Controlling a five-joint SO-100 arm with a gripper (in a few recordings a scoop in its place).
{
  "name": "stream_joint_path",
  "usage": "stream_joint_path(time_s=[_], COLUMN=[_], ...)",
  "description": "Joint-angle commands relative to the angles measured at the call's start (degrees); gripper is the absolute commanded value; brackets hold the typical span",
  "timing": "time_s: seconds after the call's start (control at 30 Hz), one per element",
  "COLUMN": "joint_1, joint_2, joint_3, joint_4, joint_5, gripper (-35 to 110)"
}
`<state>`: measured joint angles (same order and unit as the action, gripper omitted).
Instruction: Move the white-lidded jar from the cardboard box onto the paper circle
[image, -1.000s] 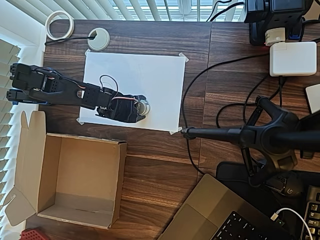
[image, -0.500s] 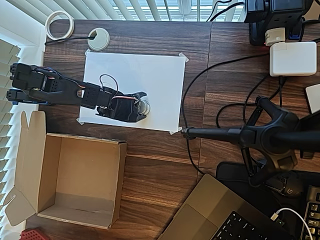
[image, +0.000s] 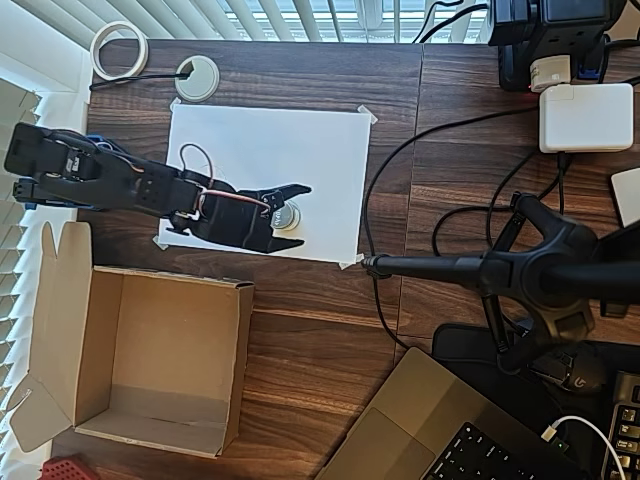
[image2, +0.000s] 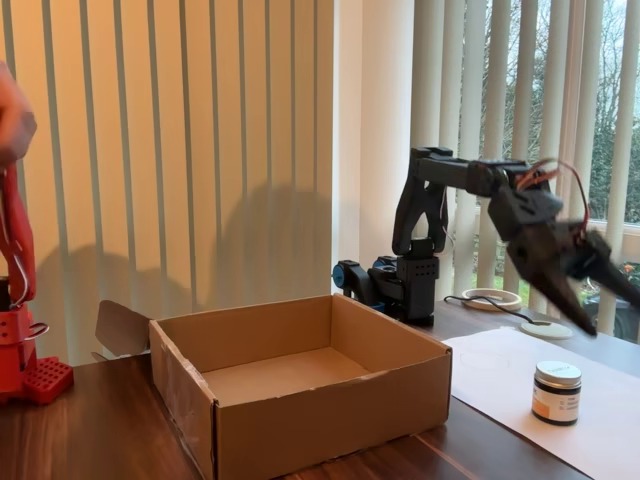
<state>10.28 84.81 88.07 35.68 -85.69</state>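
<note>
— So where does the white-lidded jar (image2: 557, 392) sit?

— Upright on the white paper sheet (image: 300, 150), near the sheet's bottom edge in the overhead view, toward its bottom-right corner. It stands free on the paper, clear of the cardboard box (image: 150, 360).

— And the end effector (image2: 603, 301)?

— In the fixed view it hangs in the air above the jar, not touching it, its two black fingers spread wide and pointing down. From overhead the end effector (image: 293, 200) overlaps the jar's (image: 287, 215) top edge.

— The box?

— On the dark wooden desk (image: 330, 320) near its bottom-left corner in the overhead view, just below the paper, its long flap folded out to the left.

— Can you see the paper circle?

— No, the pencil outline is too faint to tell.

— Anything else on the desk?

— A cream tape roll (image: 119, 48) and a white grommet (image: 197, 77) sit by the top-left corner.
</note>
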Motion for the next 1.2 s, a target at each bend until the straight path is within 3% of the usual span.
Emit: stream_joint_path(time_s=[0.0, 0.1, 0.47, 0.73, 1.0, 1.17], joint_1=[-1.76, -4.13, -11.78, -14.5, -15.56, -15.29], joint_2=[18.28, 29.79, 70.66, 93.25, 102.22, 105.56], joint_3=[9.23, 20.57, 60.21, 75.85, 81.12, 84.2], joint_4=[-9.58, -11.69, -10.81, 7.12, 20.13, 24.52], joint_5=[15.82, 27.25, 51.5, 62.31, 70.05, 68.82], gripper=[42, 42, 39, 38, 5, 0])
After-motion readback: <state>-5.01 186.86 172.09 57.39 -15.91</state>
